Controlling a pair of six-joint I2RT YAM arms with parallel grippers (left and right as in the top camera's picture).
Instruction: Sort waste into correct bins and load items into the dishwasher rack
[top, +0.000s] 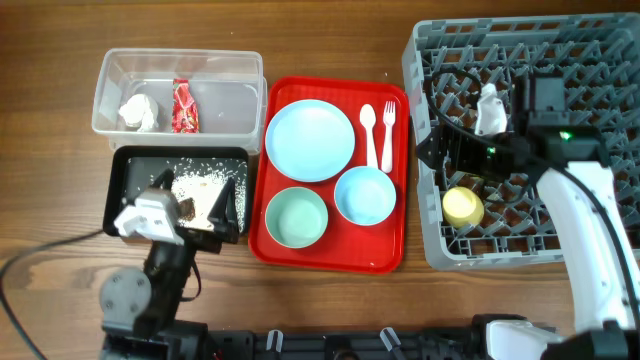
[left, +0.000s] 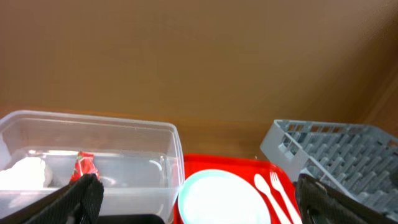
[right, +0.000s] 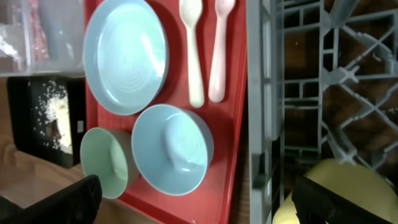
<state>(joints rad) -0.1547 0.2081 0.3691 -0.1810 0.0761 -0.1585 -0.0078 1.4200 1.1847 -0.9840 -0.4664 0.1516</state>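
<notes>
The left gripper (top: 222, 208) hung spread and empty over the rice scraps (top: 200, 185) in the near-left black tray (top: 118, 195), napkin (top: 138, 112) and wrapper (top: 184, 105) kept apart in the clear tub (top: 230, 62), while the right gripper (top: 438, 150), likewise spread, hovered over the dishwasher rack (top: 600, 40) near the loaded yellow cup (top: 462, 207).

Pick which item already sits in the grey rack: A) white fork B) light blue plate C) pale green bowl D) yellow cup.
D: the yellow cup sits inside the dishwasher rack, while the plate, green bowl and fork lie on the red tray.
</notes>
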